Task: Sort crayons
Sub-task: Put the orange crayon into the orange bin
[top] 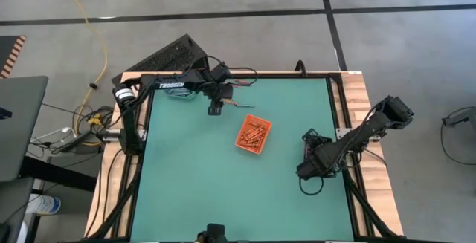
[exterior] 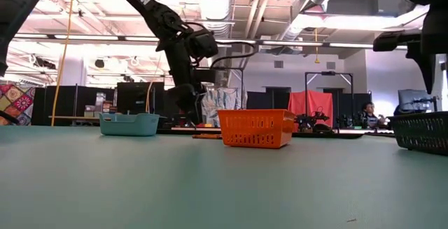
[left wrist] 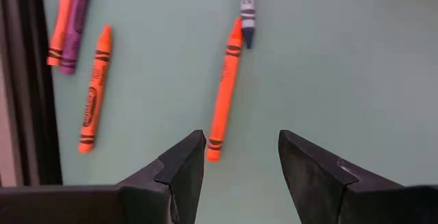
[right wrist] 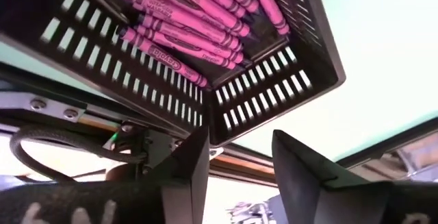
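Observation:
Loose crayons lie flat on the green table under my left gripper (left wrist: 239, 140). An orange one (left wrist: 224, 90) lies just ahead of the open fingers. A blue-grey one (left wrist: 247, 8) is at its tip. Another orange one (left wrist: 94, 90) and an orange and purple pair (left wrist: 68, 18) lie near the table's edge. In the high view my left gripper (top: 215, 111) is near the top edge of the table, a little left of centre. My right gripper (right wrist: 239, 138) stands open above a black basket (right wrist: 274, 80) of pink crayons (right wrist: 191, 18), with nothing between its fingers.
An orange basket (top: 253, 134) holding orange crayons stands mid-table. In the low view a teal basket (exterior: 129, 123) stands at the far left and the black basket (exterior: 422, 131) at the right. A dark rail (left wrist: 27, 80) borders the table beside the loose crayons.

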Controlling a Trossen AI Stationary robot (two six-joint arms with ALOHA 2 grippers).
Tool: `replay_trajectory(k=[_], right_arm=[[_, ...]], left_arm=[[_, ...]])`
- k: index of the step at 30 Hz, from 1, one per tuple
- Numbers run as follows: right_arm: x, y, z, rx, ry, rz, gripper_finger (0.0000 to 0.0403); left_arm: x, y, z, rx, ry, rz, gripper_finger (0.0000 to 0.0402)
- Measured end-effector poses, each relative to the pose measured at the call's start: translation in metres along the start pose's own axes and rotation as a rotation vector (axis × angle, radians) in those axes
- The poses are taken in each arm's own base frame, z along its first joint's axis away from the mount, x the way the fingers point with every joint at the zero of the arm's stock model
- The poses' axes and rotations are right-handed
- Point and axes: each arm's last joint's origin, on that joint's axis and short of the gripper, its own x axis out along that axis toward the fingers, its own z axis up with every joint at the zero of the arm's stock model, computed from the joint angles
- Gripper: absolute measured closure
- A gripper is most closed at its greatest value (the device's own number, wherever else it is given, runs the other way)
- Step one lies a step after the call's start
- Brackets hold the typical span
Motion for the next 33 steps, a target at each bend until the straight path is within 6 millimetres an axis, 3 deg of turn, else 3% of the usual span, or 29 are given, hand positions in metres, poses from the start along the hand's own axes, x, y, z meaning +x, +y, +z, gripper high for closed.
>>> replay_trajectory(k=[12, 19, 28, 33], right_arm=[[0.0, -0.001, 0.001, 0.104, -0.013, -0.025, 0.0259], [0.0, -0.002, 0.006, 0.123, -0.064, -0.037, 0.0262], [0.0, -0.002, 0.008, 0.143, -0.076, -0.041, 0.0262], [-0.001, -0.003, 0.01, 0.151, -0.098, -0.049, 0.0262]], left_arm=[[-0.002, 0.018, -0.013, -0.083, -0.07, -0.069, 0.0226], [0.029, 0.015, -0.022, -0.081, 0.004, -0.096, 0.0226], [0.031, 0.018, -0.021, -0.109, -0.008, -0.109, 0.0226], [0.044, 0.02, -0.02, -0.151, 0.022, -0.127, 0.0226]])
